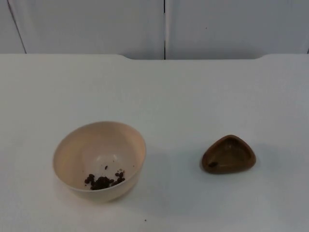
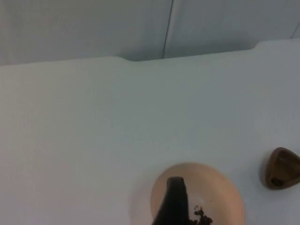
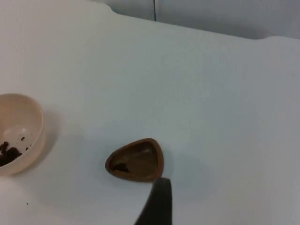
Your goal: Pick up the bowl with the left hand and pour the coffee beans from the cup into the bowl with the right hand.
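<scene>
**Both grippers held above the table; bowl holds the beans, cup stands apart**

The left gripper (image 2: 174,206) hangs high above the white table (image 1: 193,96), and its black fingertip (image 2: 175,197) stands over the near rim of the bowl; whether it is released or clenched cannot be told.

The cream bowl (image 1: 99,159) sits upright on the table's left side. A small heap of dark coffee beans (image 1: 102,181) lies at the bottom of it, toward the near wall. One dark speck (image 1: 145,221) lies on the table just beside the bowl.

Well apart to the right stands the brown wooden cup (image 1: 228,154), rounded-triangular, open side up, with a dark patch inside.

The right gripper (image 3: 157,204) hovers above the table with its fingertip (image 3: 159,197) just beside the cup; its grip cannot be told either.

Behind, the table ends at the grey partition wall (image 1: 164,24).
</scene>
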Robot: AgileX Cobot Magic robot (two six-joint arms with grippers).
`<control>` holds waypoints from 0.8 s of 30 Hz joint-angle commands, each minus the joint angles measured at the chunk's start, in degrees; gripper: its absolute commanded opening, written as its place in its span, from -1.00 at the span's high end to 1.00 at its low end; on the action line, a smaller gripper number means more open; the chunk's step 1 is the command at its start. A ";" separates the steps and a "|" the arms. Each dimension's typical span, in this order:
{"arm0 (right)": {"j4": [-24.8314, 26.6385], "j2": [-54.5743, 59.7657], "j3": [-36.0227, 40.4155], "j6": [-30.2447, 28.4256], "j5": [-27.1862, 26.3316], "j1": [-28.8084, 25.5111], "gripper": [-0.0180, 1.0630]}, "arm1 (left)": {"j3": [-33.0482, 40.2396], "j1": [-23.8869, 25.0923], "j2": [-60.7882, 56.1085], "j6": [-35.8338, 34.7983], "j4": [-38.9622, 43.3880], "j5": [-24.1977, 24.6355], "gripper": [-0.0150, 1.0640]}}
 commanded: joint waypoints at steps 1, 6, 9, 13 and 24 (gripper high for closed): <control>0.21 -2.76 1.43 0.05 -0.38 -0.06 -0.39 | 1.78 0.00 -2.32 0.73 -0.73 0.23 -0.30; 0.21 -11.33 4.18 -0.08 3.35 -0.06 -0.38 | 8.22 0.00 -9.61 0.73 -0.73 0.30 -0.30; 0.21 -15.01 4.31 -1.17 5.84 -0.06 -0.38 | 9.59 0.00 -13.13 0.73 -0.73 0.95 -0.30; 0.21 -19.94 4.31 -2.57 8.92 -0.06 -0.38 | 10.11 0.00 -17.87 0.73 -0.61 2.68 -0.30; 9.64 -32.62 8.21 -13.35 16.28 -0.06 -0.38 | 10.96 0.00 -30.09 0.73 1.28 8.94 -0.30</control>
